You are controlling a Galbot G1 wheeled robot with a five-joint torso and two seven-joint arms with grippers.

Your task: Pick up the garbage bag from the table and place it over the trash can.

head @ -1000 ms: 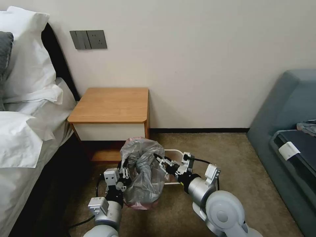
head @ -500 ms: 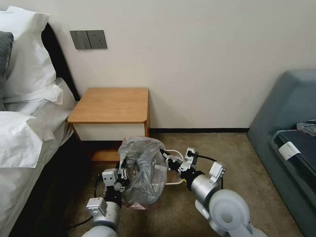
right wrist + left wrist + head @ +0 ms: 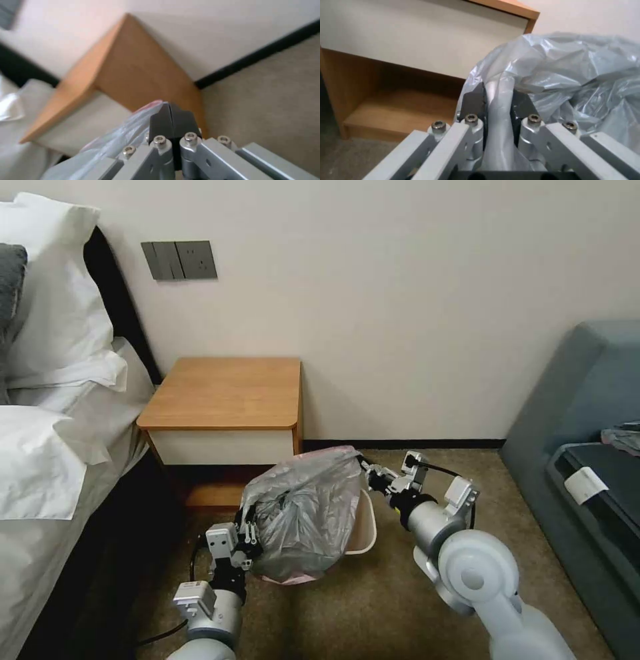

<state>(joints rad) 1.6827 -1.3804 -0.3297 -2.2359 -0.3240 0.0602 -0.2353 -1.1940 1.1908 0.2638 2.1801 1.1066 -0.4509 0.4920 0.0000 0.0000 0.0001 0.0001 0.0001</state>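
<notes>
The grey crinkly garbage bag (image 3: 303, 513) hangs stretched between my two grippers, just in front of the wooden table (image 3: 227, 393). It covers most of the beige trash can (image 3: 365, 527), whose right rim and wall show beside it on the carpet. My left gripper (image 3: 250, 530) is shut on a fold at the bag's near left side. In the left wrist view this gripper (image 3: 496, 100) pinches the plastic of the bag (image 3: 580, 75). My right gripper (image 3: 363, 467) is shut on the bag's far right edge. The right wrist view shows this gripper (image 3: 170, 117) holding the pink-edged bag (image 3: 110, 147).
A bed (image 3: 47, 460) with white pillows fills the left side. A blue-grey sofa (image 3: 587, 433) stands at the right. The wall (image 3: 400, 313) with its black skirting runs behind the table. Open carpet (image 3: 480, 473) lies between the bin and the sofa.
My right gripper has moved away and to the right with the bag's edge, pulling the bag wide and taut over the trash can. The left gripper has barely moved.
</notes>
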